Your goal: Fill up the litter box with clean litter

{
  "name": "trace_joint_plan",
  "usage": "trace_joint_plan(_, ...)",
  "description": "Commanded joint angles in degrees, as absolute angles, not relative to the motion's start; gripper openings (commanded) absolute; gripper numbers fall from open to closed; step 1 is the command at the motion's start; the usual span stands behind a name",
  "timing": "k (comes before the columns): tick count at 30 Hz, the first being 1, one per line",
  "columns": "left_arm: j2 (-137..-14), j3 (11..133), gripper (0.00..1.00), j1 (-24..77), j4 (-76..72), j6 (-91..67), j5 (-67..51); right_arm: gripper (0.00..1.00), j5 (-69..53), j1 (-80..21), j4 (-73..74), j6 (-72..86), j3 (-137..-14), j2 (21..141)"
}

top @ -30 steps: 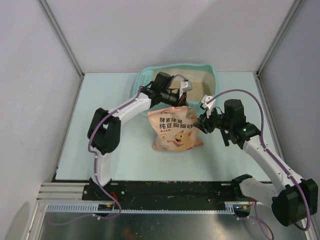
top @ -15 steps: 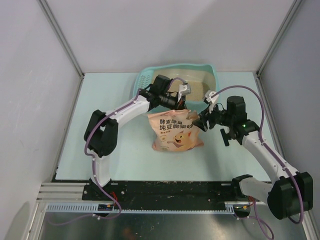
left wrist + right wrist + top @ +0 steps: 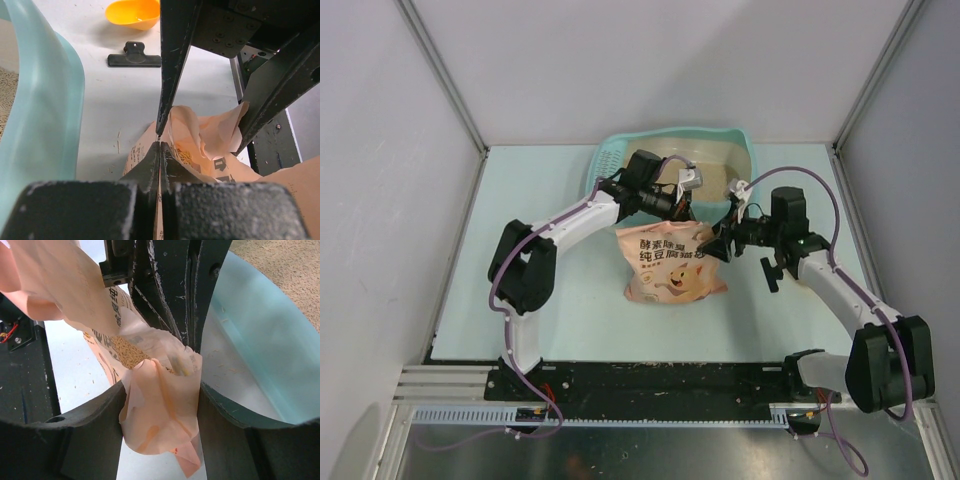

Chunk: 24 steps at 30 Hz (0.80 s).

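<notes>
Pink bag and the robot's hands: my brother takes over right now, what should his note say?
Left gripper: shut on the top edge of the bag.
Right gripper: fingers either side of a crumpled bag corner; whether it squeezes, can't tell.
Bag: on the table, just in front of the litter box, mouth open, litter inside.
Done: some litter lies in the box.
Left: tip the bag over the box and pour.

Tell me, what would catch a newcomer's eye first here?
The pink bag stands mid-table, its open top pinched by the left gripper, one crumpled corner sitting within the right gripper. Just behind it sits the teal litter box with beige litter inside.
</notes>
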<state>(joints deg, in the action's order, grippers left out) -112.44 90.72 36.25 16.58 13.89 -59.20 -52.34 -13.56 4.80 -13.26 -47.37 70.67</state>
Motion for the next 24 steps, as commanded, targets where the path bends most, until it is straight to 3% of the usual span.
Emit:
trace_joint_plan(1, -110.22, 92.20, 0.00, 36.74, 15.47, 11.69, -62.23, 0.59, -56.51, -13.54, -1.21, -12.04, -47.72, 72.33)
trace_joint_plan(11, -109.16, 91.23, 0.00, 36.65, 15.47, 10.64, -63.54, 0.62, -52.56, -11.78, -3.07, -14.77, -47.72, 72.95)
trace_joint_plan(24, -109.34, 90.79, 0.00, 36.65, 15.47, 9.05, -65.39, 0.58, -62.05, -13.80, -7.20, -10.37, -49.04, 79.10)
